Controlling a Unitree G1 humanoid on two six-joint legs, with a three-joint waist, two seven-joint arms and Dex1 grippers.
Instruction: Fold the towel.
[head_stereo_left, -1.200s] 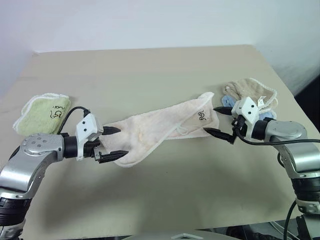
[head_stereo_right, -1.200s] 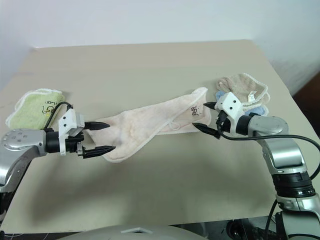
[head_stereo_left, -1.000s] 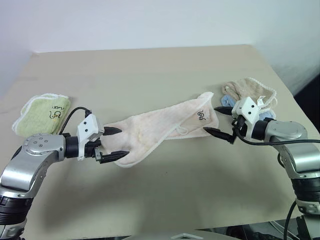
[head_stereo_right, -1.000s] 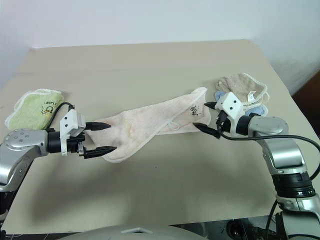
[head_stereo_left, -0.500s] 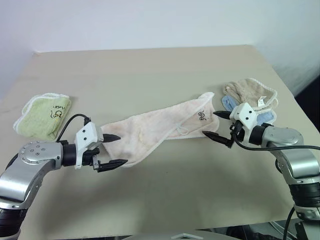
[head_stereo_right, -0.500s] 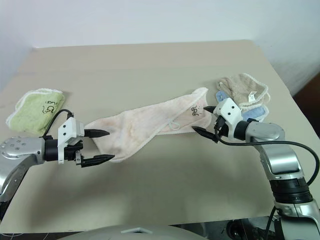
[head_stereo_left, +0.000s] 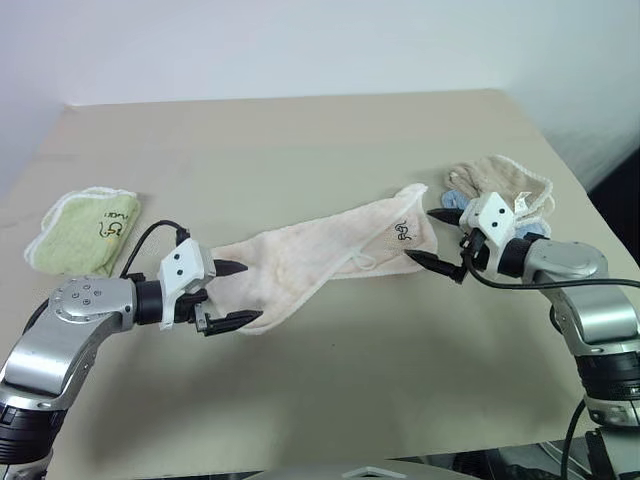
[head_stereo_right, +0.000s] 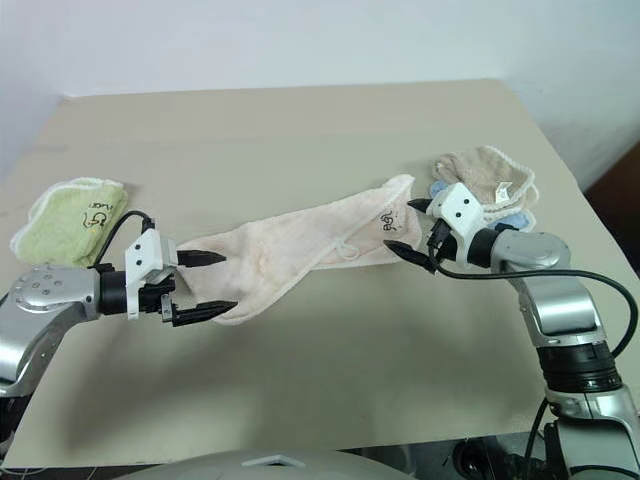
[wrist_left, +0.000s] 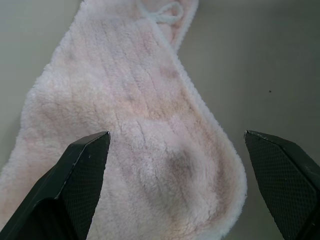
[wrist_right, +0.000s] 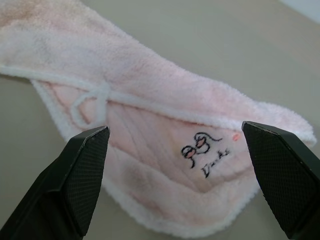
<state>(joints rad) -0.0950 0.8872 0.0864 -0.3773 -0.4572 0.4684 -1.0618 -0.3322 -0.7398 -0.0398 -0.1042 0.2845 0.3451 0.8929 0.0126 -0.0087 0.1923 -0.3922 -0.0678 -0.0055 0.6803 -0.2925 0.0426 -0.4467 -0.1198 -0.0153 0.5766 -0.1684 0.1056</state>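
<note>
Left eye view: towel (head_stereo_left: 320, 255) flat on table (head_stereo_left: 300, 150); uncontained

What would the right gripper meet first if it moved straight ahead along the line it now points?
Most likely the towel: the open right gripper points at its printed end, though the remaining gap is hard to judge.

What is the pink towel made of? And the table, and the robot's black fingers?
The towel looks like soft terry cloth: fuzzy pile with white stitched edges. The table seems a smooth, matte beige board, maybe laminate; hard to say. The fingers look like hard black plastic or rubber with a fine cross-hatched grip texture.
</note>
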